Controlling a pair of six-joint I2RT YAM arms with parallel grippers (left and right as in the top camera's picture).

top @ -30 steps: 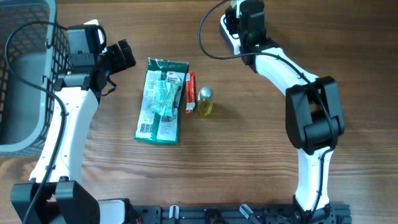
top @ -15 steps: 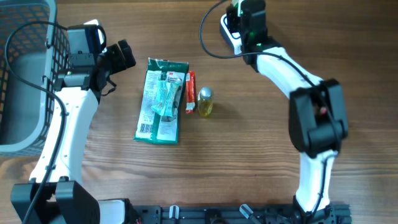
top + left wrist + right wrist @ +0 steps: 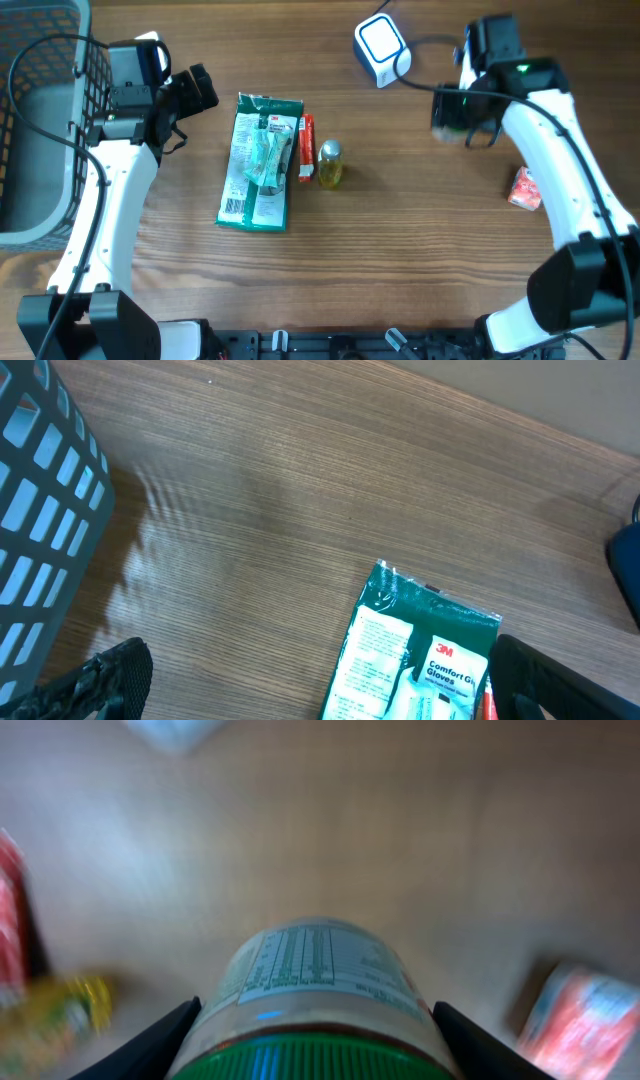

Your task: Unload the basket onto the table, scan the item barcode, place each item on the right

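Note:
My right gripper [image 3: 462, 118] is shut on a jar [image 3: 318, 982] with a green cap and a printed label; its dark fingers [image 3: 150, 1048] press both sides. In the overhead view the jar [image 3: 452, 112] is blurred and hangs over the table, right of and nearer than the white barcode scanner [image 3: 381, 41] with its blue face. The barcode itself cannot be made out. At the left, my left gripper [image 3: 197, 89] stands open with nothing in it, just left of a green gloves pack [image 3: 260, 160]. The pack [image 3: 420, 660] lies near its right finger [image 3: 560, 680].
A red tube [image 3: 307, 148] and a small yellow bottle [image 3: 330, 165] lie right of the gloves pack. A red packet [image 3: 525, 187] lies at the right, beneath my right arm. A grey wire basket [image 3: 35, 120] stands at the far left. My right arm's cable [image 3: 330, 60] loops across the back.
My right arm has swung away from the scanner, to the right and nearer, with the jar in its grip. The scanner and the red packet have come into view. The left arm is unmoved.

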